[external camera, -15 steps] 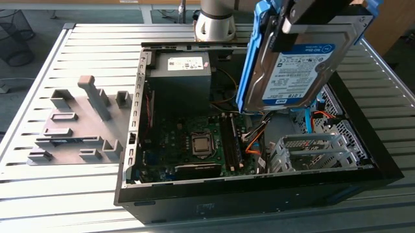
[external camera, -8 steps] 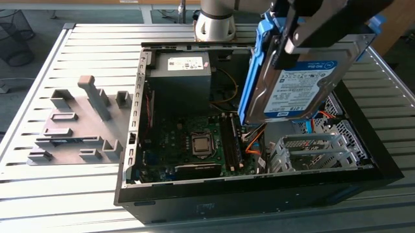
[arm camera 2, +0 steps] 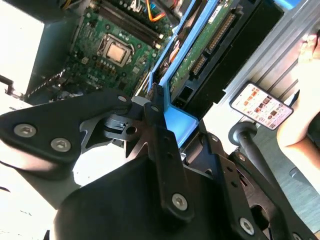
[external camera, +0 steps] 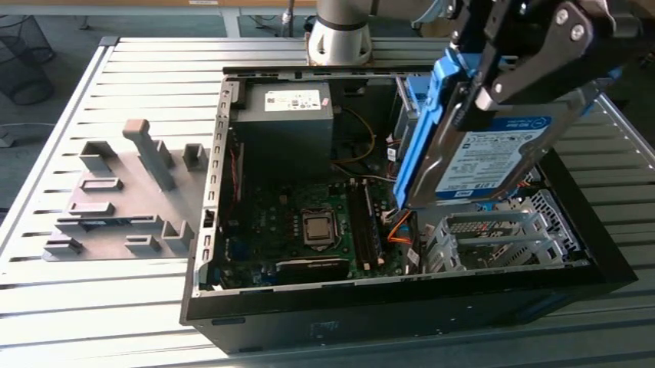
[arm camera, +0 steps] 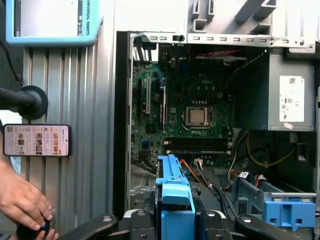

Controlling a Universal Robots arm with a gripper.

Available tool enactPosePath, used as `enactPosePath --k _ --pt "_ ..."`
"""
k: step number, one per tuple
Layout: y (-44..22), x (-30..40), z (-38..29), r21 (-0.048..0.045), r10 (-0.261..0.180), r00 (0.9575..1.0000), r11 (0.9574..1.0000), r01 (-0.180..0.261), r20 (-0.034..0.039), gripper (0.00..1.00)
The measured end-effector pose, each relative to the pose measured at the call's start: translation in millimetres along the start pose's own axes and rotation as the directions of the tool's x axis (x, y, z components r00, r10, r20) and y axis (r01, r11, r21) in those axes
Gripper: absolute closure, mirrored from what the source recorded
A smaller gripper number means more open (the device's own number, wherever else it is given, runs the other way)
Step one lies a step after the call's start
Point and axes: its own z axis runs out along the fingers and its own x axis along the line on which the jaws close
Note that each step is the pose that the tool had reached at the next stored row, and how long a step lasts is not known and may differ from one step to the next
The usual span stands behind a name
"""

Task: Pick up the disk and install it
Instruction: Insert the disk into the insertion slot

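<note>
- While your gripper (external camera: pixel 481 96) hangs above the open computer case (external camera: pixel 409 307), its fingers are pinched on the disk (external camera: pixel 492 157), which it holds tilted in the air over the side of the case at the exterior view's right.
- You can see the disk's white-and-blue label facing the exterior view, with the blue bracket (external camera: pixel 422 146) running down its edge toward the exterior view's left.
- In the second wrist view, your black fingers (arm camera 2: pixel 160 125) clamp the end of the blue bracket, and the disk's green circuit-board face (arm camera 2: pixel 200 55) shows beyond them.
- In the first wrist view, the blue bracket (arm camera: pixel 175 195) sits between the gripper's links, edge-on, above the case interior.
- Below the disk you have the metal drive cage (external camera: pixel 501 234), and the disk's lower end hangs just above it, apart from it.
- Inside the case you can see the motherboard (external camera: pixel 307 222) with its processor socket, and the grey power supply box (external camera: pixel 284 119) with a white sticker toward the far end.
- A second blue bracket (arm camera: pixel 287 210) shows in the first wrist view, inside the case near the cables.
- On the slatted table (external camera: pixel 103 307), at the exterior view's left of the case, stands a grey fixture plate (external camera: pixel 123 199) with upright blocks.
- Beside the case, in the first wrist view, a phone (arm camera: pixel 36 140) lies on the table and a person's hand (arm camera: pixel 22 200) rests near it.
</note>
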Motion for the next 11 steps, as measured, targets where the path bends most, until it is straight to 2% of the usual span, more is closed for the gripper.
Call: enactPosePath --k 7,9,11 --pt "-23.5 1.1 10.4 0.0000 0.000 1.0000 1.0000 0.000 0.0001 0.64" --pt "-27.9 1.1 12.3 0.0000 0.000 1.0000 1.0000 0.000 0.0001 0.64" --pt "-29.4 1.3 13.5 0.0001 0.000 1.0000 1.0000 0.000 0.0002 0.64"
